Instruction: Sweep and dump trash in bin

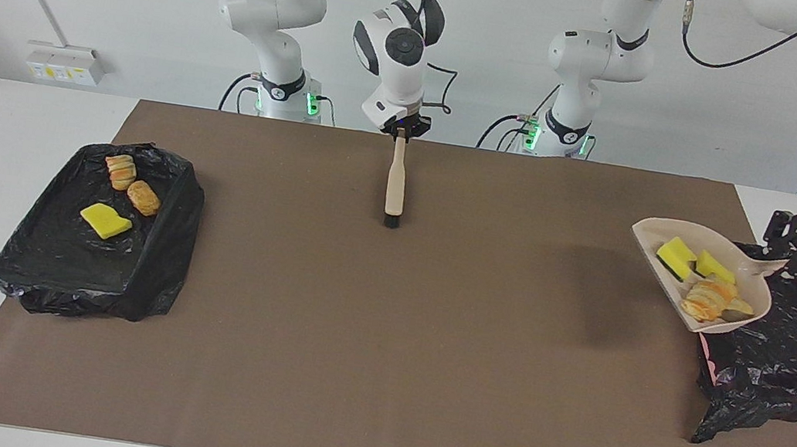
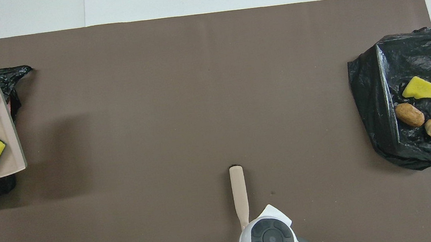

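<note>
While the left gripper (image 1: 790,267) has its jaws clamped on the dustpan (image 1: 703,278) handle, the pan hangs tilted over the black-lined bin (image 1: 784,363) at 3 o'clock in the facing view, with yellow and bread-like trash (image 1: 702,286) inside it. More trash (image 1: 118,196) lies in the black-lined tray (image 1: 49,268) at 9 o'clock on the tabletop (image 1: 381,346). At 12, the right gripper (image 1: 402,130) holds the brush (image 1: 396,184), jaws closed on its handle, bristles down.
</note>
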Robot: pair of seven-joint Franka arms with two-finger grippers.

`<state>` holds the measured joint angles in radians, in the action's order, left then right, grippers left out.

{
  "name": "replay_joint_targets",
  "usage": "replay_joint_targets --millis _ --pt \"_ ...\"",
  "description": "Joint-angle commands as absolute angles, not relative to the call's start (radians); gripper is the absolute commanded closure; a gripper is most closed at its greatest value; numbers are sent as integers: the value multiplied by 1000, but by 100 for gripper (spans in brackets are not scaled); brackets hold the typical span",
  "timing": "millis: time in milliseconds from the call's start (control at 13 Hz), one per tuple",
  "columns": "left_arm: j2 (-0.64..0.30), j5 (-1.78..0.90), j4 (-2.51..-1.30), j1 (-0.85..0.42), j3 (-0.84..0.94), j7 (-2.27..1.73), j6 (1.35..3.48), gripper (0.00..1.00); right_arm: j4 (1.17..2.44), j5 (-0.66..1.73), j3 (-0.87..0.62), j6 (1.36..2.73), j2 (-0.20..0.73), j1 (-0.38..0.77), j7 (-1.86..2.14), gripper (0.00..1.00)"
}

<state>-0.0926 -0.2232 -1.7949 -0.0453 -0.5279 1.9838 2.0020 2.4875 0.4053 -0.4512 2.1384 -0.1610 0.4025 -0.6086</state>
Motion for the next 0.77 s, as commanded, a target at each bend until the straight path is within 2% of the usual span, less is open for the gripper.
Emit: replay_joint_targets --millis 0,77,154,232,309,695 --pt "-234 -180 -1567 -49 -626 2034 1901 100 2499 454 -453 2174 -147 399 -609 96" --pt "-289 -175 -1481 -23 -638 2042 1884 100 2497 454 -453 2174 -140 396 -600 71" --pt "-320 -170 -1438 3 -641 2071 1902 100 2493 454 -451 2174 -132 390 -592 38" --pt "-346 -114 -1405 15 -646 2157 1955 100 2482 454 -449 2172 -118 385 -572 16" --pt "-374 -48 -1378 23 -646 2195 1995 100 2468 454 -448 2172 -107 384 -557 0" --pt "-396 191 -1381 -18 -641 2035 2072 100 2399 453 -440 2143 -97 382 -552 0"
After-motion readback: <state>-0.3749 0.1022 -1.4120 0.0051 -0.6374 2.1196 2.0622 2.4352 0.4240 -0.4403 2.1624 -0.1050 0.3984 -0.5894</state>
